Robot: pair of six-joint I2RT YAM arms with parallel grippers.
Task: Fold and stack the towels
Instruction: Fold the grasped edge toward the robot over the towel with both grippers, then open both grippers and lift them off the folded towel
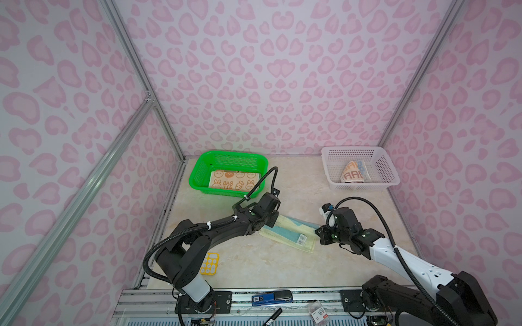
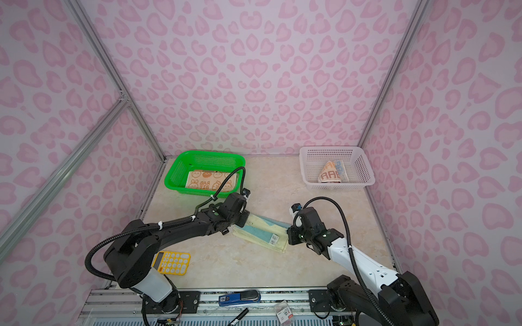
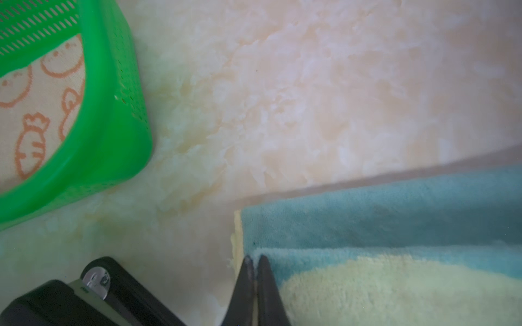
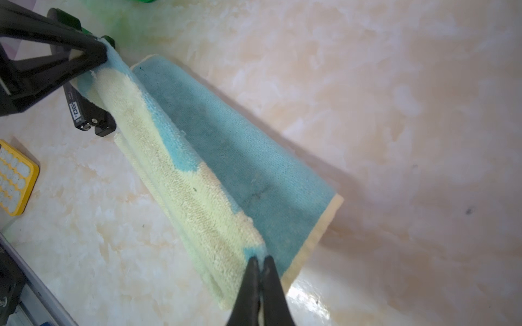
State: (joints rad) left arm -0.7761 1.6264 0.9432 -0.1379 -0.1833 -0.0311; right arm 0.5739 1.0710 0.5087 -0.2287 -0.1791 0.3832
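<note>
Pinching blue towel corners | L jaws + R jaws clamped on it (part-folded) | on table

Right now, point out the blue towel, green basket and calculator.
blue towel [image 4: 240, 141], right wrist view, blue middle
green basket [image 1: 198, 172], in a top view, left wall
calculator [image 2: 173, 264], in a top view, keys

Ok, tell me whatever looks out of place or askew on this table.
The yellow calculator at front left is no towel-folding item. The cream RAB towel sits crumpled, unfolded, in the white basket. The blue towel lies slanted, its end corners pinched by the left hand and right hand.
</note>
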